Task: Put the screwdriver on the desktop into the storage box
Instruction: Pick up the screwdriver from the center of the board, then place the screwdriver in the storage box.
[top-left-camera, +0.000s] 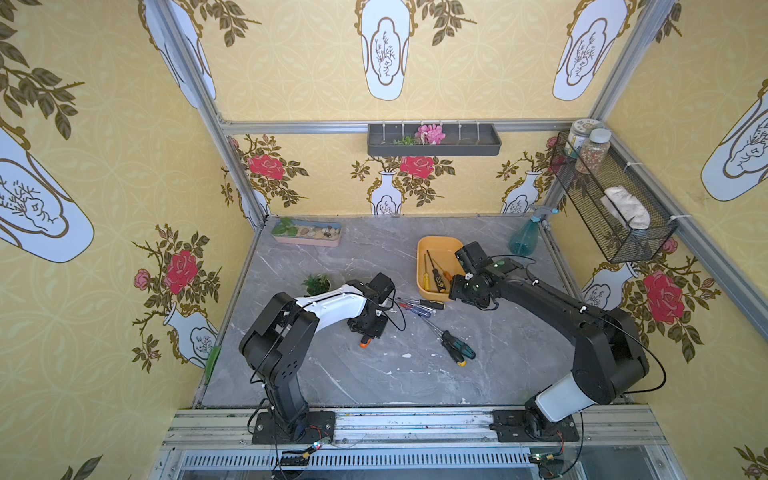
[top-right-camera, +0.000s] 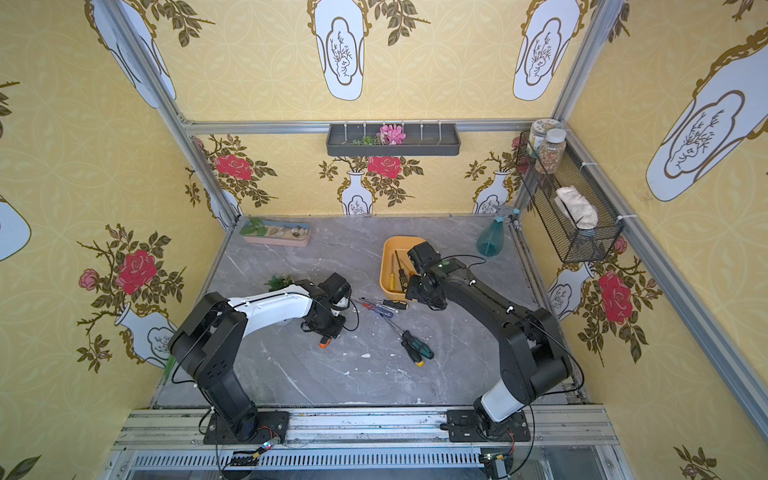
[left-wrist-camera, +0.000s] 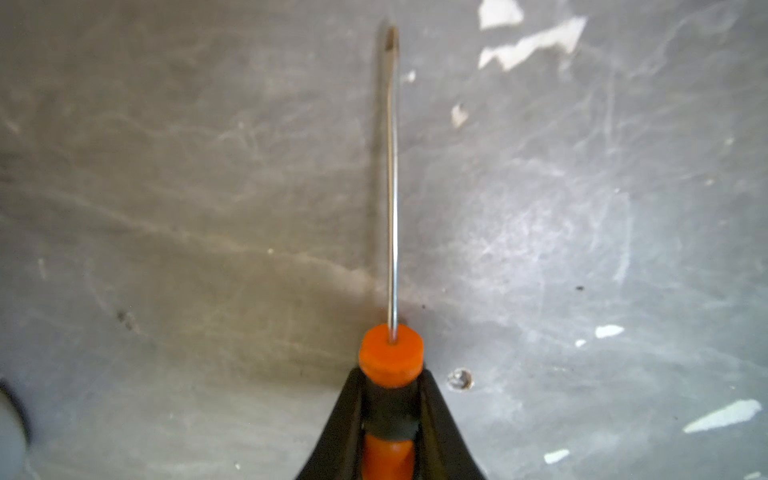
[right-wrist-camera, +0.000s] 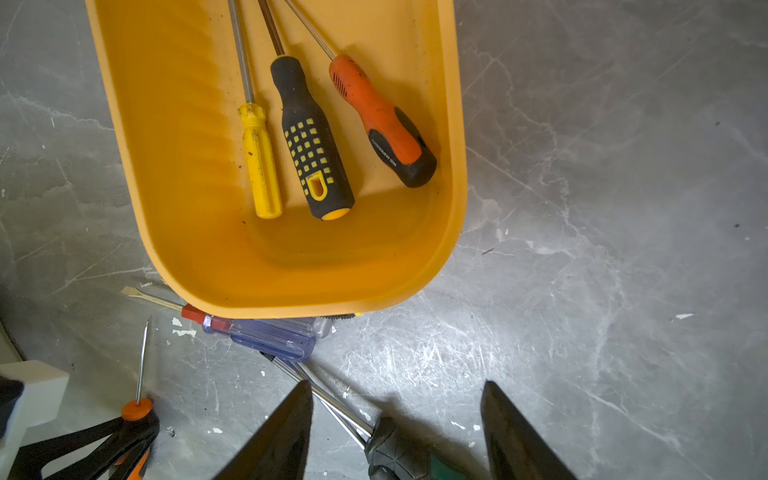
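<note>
I see my left gripper (left-wrist-camera: 390, 401) squeezed tight on the black neck of a thin screwdriver with an orange and black plastic handle (left-wrist-camera: 390, 353). Its long metal rod sticks out in front, low over the grey marble desktop (top-left-camera: 374, 374). I cannot tell if the tip touches. This screwdriver is near the middle of the desktop, to the left of the orange-yellow plastic storage box (right-wrist-camera: 291, 299) and nearer to me than it. The box sits on the right, farther back. Three screwdrivers lie inside it side by side: a yellow one (right-wrist-camera: 259, 158), a black one with yellow squares (right-wrist-camera: 311, 141) and an orange and black one (right-wrist-camera: 382, 120). My right gripper (right-wrist-camera: 397, 386) hangs over the desktop just by the near end of the box, fingers wide apart, holding nothing. A clear blue screwdriver with a red collar (right-wrist-camera: 270, 336) lies against the box's near wall.
</note>
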